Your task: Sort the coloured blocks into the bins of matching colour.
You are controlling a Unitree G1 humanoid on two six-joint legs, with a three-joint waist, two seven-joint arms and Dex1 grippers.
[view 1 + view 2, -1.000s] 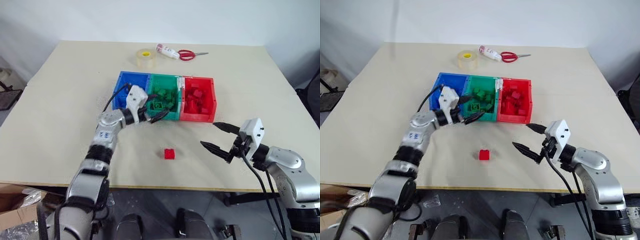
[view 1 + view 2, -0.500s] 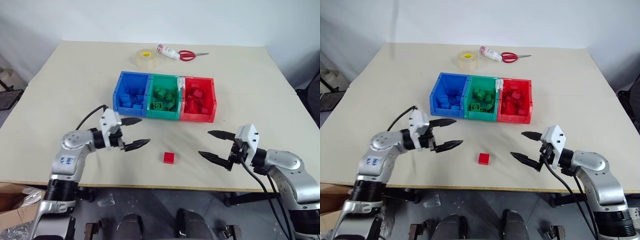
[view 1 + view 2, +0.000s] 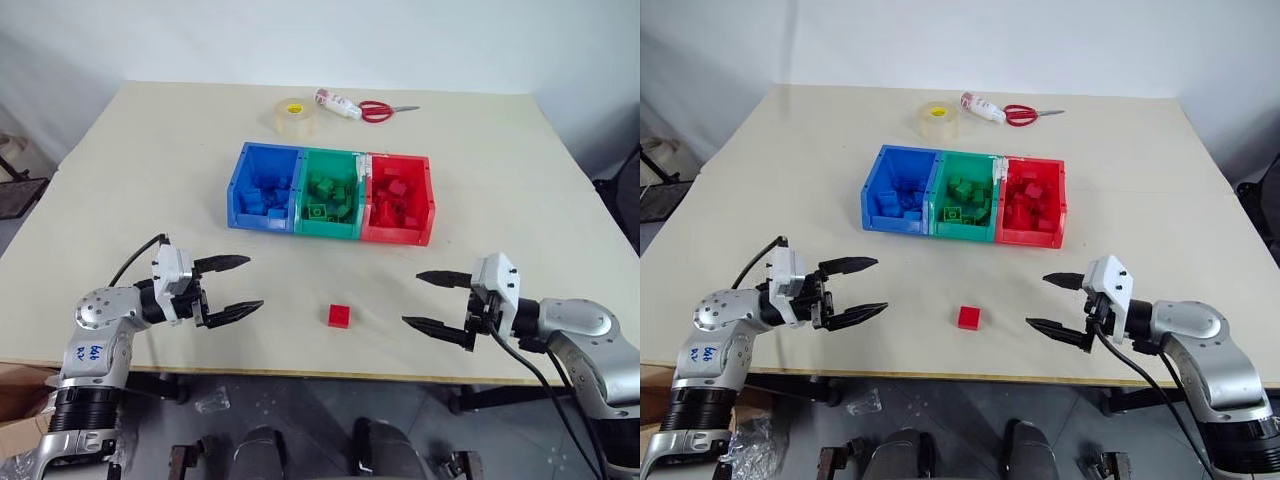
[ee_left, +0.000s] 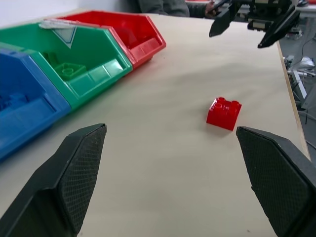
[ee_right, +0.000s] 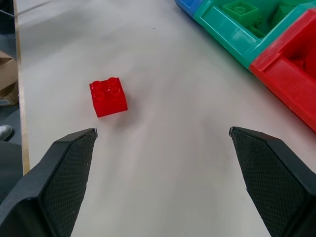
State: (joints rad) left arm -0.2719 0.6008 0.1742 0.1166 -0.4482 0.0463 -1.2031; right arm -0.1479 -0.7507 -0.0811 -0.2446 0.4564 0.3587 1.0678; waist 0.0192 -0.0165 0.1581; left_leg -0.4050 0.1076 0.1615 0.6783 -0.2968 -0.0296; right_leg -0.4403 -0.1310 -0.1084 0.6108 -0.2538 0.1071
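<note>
A pale beige worktop (image 3: 120, 180) lies in front of me, and I am the robot looking down over my two arms. My left fingers (image 3: 232, 284) hover low over the near left part of the worktop, spread wide and released, grasping nothing. My right fingers (image 3: 440, 300) hover over the near right part, also spread wide and empty, pointing inward toward the left ones. Between the two, close to the near edge and apart from both, sits a single red block (image 3: 339, 316), studs up, resting flat on the worktop. Farther back, in the middle of the worktop, stand three joined open bins in a row: the blue bin (image 3: 238, 186) on my left, the green bin (image 3: 352, 226) in the centre, and the red bin (image 3: 426, 205) on my right. Each bin holds a heap of small blocks of its own colour. Beyond the bins, near the far edge, lie a roll of clear tape (image 3: 292, 113) with a yellow core, a small white tube (image 3: 334, 102) just beside it, and red-handled scissors (image 3: 376, 109) touching the tube's end. From my left wrist, the red block sits between my fingertips' line of sight, with my right fingers visible beyond it.
</note>
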